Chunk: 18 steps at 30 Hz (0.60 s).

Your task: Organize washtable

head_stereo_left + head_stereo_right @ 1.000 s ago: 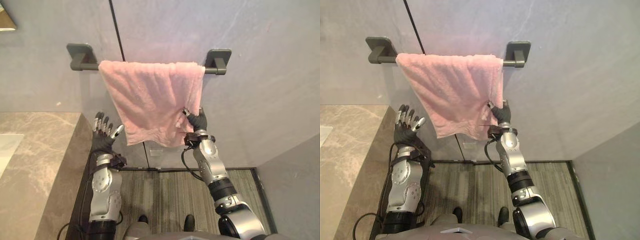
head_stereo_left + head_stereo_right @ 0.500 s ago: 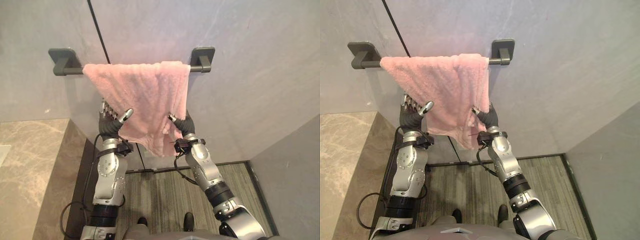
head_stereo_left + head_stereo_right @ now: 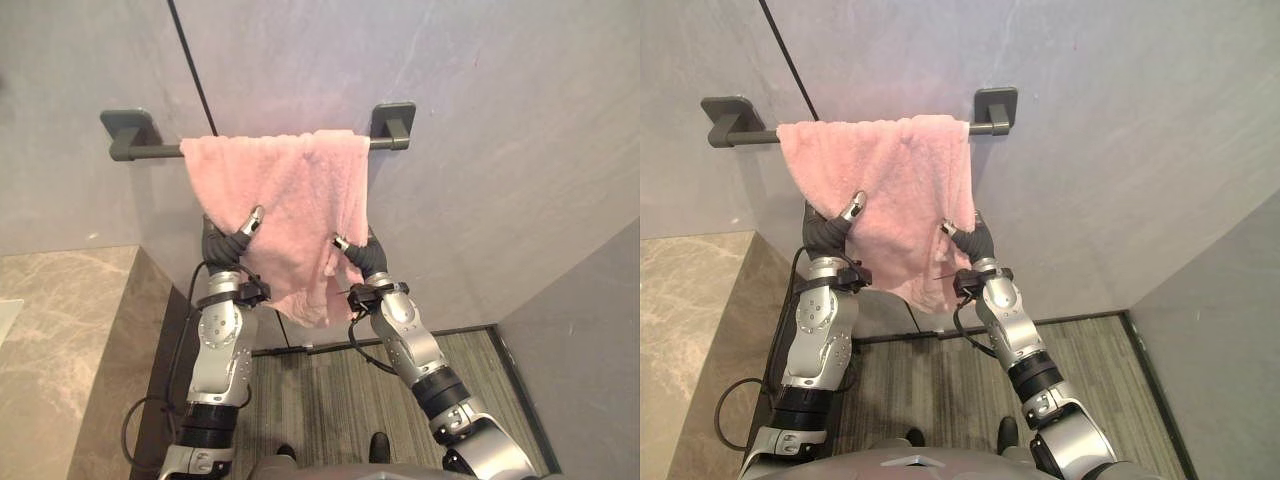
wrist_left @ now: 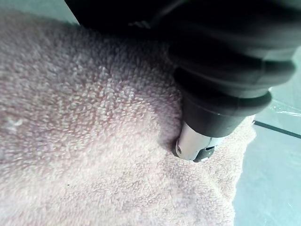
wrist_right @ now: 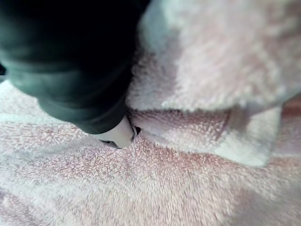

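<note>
The grey wall (image 3: 500, 150) takes up most of the head views and is crossed by one dark vertical seam. Below it lies the striped grey floor (image 3: 330, 380), and the beige marble counter (image 3: 60, 350) stands at the robot's left. The pink terry towel (image 3: 285, 200) hangs over the dark grey towel bar (image 3: 155, 151), which is fixed to the wall on two square mounts. The towel covers the right part of the bar up to the right mount, and a bare stretch of bar shows by the left mount. Its lower edge hangs unevenly, lowest between the two arms. The left hand (image 3: 226, 248) is raised at the towel's left lower edge. Its thumb (image 4: 193, 146) presses a dent into the front of the cloth, and the rest of the hand is behind the towel, so whether this hand is clamped on it cannot be told. The right hand (image 3: 368, 258) is raised at the towel's right lower edge, where the cloth is gathered. Its thumb (image 5: 120, 134) is sunk into a crease under a fold, and whether this hand is clamped on the cloth cannot be told either.
</note>
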Tool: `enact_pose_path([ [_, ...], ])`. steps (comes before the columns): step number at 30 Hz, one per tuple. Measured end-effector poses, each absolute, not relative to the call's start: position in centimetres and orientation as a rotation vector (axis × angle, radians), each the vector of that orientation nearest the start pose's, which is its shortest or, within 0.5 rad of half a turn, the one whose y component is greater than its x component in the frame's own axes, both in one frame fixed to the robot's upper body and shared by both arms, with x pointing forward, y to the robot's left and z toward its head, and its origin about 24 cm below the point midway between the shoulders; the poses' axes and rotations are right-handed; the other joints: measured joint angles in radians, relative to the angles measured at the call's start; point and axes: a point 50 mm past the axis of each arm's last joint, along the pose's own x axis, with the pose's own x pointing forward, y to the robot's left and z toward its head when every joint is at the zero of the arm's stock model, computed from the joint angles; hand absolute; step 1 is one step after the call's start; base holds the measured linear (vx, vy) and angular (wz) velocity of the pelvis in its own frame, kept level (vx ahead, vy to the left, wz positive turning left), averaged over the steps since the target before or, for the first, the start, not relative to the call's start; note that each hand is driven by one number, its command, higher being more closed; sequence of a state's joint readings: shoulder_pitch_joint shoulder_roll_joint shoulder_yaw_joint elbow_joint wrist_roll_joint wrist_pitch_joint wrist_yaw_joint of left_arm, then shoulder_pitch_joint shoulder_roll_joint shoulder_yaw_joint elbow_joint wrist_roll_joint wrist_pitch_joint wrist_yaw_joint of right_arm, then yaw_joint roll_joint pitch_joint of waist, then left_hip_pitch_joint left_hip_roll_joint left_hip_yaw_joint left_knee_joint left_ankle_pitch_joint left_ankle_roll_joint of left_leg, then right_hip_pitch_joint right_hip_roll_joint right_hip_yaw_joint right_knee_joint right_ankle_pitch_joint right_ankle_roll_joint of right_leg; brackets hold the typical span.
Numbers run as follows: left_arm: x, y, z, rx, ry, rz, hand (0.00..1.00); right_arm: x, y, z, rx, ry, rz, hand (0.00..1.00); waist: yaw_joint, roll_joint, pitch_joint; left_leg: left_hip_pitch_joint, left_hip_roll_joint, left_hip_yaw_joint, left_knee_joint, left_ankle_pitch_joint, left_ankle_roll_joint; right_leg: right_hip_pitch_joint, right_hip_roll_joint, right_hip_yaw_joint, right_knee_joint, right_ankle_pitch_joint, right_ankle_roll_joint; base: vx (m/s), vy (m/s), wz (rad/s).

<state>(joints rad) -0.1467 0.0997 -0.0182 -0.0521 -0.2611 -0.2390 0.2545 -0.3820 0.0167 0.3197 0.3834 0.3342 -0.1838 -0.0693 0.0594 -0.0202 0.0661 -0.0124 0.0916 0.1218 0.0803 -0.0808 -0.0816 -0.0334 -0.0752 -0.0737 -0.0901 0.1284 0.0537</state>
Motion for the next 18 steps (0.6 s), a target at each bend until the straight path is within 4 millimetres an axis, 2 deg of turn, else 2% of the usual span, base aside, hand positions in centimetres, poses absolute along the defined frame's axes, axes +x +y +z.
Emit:
enact_pose_path([
  [12,26.9,18.0,10.6,-0.135,-0.396,0.2,1.0,31.2,-6.7,6.6,0.247,-0.077,0.253,1.0,0.004,-0.013,-0.014,0.005,0.0,-0.02,-0.028,0.021,0.0,0.003,0.001,-0.022,0.0,0.0,0.0,-0.01,-0.003,0.04],
  [18,27.7,17.9,10.3,-0.098,-0.374,0.176,1.0,32.4,-7.7,6.9,0.22,-0.069,0.213,1.0,0.007,-0.015,-0.018,0.021,-0.001,-0.023,-0.066,0.039,0.001,0.011,0.0,-0.025,0.0,-0.001,0.001,-0.01,0.002,0.01],
])
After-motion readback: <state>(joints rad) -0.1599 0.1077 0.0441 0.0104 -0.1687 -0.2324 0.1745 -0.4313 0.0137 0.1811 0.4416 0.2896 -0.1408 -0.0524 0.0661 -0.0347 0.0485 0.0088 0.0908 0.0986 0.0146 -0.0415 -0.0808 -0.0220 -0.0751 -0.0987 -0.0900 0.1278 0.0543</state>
